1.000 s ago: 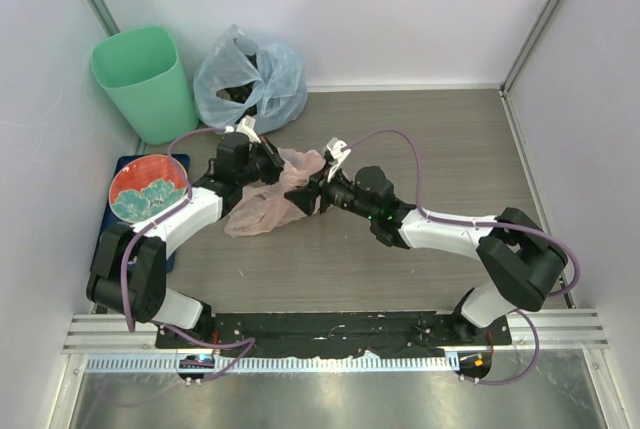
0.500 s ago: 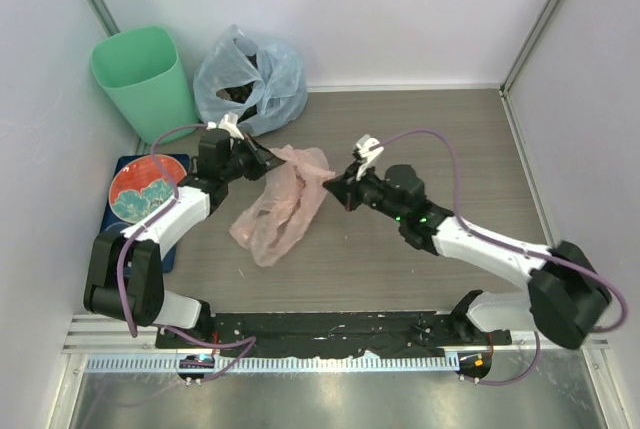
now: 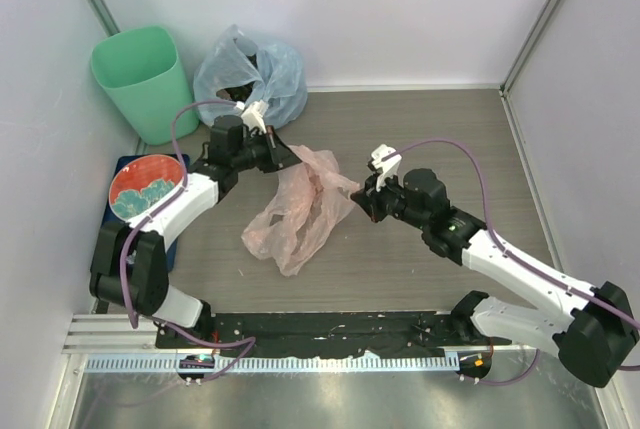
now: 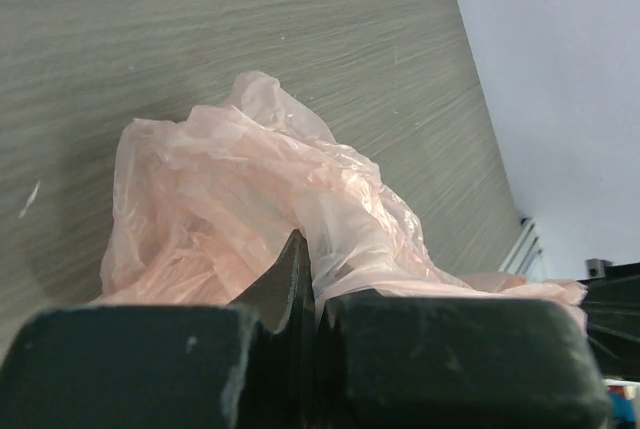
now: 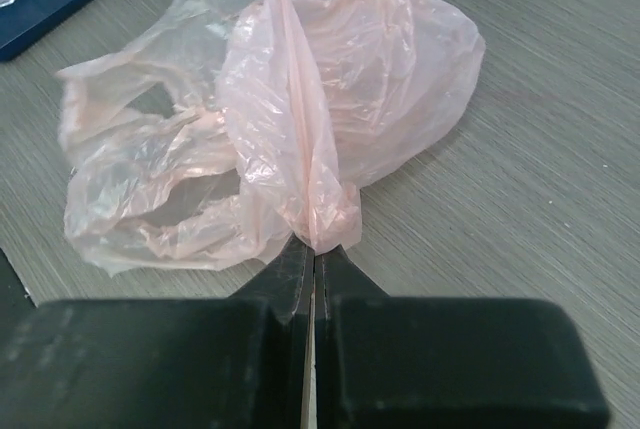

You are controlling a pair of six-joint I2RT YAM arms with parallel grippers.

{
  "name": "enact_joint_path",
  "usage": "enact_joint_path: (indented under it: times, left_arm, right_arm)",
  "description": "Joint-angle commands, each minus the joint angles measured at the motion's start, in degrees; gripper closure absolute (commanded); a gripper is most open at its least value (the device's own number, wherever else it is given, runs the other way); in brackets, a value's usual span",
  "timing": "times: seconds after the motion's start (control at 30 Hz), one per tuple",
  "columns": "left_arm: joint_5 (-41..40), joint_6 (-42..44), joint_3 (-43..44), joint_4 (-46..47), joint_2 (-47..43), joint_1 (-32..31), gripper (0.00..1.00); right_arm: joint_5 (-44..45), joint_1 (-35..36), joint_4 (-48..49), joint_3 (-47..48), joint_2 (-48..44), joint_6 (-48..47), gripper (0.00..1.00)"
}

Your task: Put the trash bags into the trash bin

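Evidently the thin, crinkly, translucent pale-pink plastic bag is pinched by the left end effector and right end effector (limp, light, slippery; probably best held at bunched folds).

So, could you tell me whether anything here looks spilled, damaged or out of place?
Nothing stands out. The pink bag is crumpled but looks intact, pinched by the left hand and the right hand and sagging onto the table. The green bin stands upright at the back left, the blue bag beside it.

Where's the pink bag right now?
Top view, table centre: the pink bag is held between the left gripper and right gripper, both shut on it.
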Motion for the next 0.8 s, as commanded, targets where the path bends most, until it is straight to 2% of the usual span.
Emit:
enact_joint_path:
  times: [0.0,0.1,0.13,0.23,0.27,0.33,0.37,0.43,0.47,0.63,0.77]
  left_arm:
    - [1.59,11.47,10.01,-3.01,5.43,-2.49,1.00]
    - [3.61,18.24,19.34,-13.63,11.95,-5.83,1.00]
    - [4.67,21.66,25.29,-16.44,16.32,-6.36,1.00]
    - [8.09,25.64,35.51,-27.43,21.27,-5.84,0.64]
    - [8.98,25.65,36.16,-30.76,21.37,-4.10,0.48]
    - [10.73,24.87,34.07,-31.15,19.54,-1.28,0.37]
    - [13.53,23.29,29.09,-28.97,16.05,2.39,0.24]
    - [15.48,21.44,21.96,-26.15,12.25,5.92,0.15]
    - [16.18,21.52,15.40,-24.49,8.49,8.81,0.11]
    - [15.76,30.83,3.22,-24.75,3.01,10.07,0.09]
    - [15.84,35.23,1.79,-24.82,6.33,9.11,0.09]
  right_arm:
    - [-1.78,-0.35,-5.15,5.74,-4.24,0.17,0.99]
    - [-2.75,-0.52,-6.38,8.21,-4.42,4.56,0.99]
    - [-2.93,-0.96,-6.39,8.48,-4.51,6.23,0.99]
    - [0.40,-2.02,-7.09,8.57,-3.98,7.65,0.99]
    - [2.59,-3.06,-7.18,8.39,-3.72,8.08,0.99]
    - [4.36,-4.65,-7.27,7.78,-3.02,9.75,0.99]
    - [4.45,-5.96,-7.18,7.69,-2.67,10.98,0.99]
    - [4.10,-6.68,-7.36,7.52,-1.87,12.13,0.99]
    - [4.02,-6.68,-7.18,7.34,-1.78,12.48,0.99]
    - [-0.63,-7.73,-7.00,6.55,-1.70,12.49,0.99]
    - [-5.91,-8.35,-8.32,6.37,-2.66,9.85,0.99]
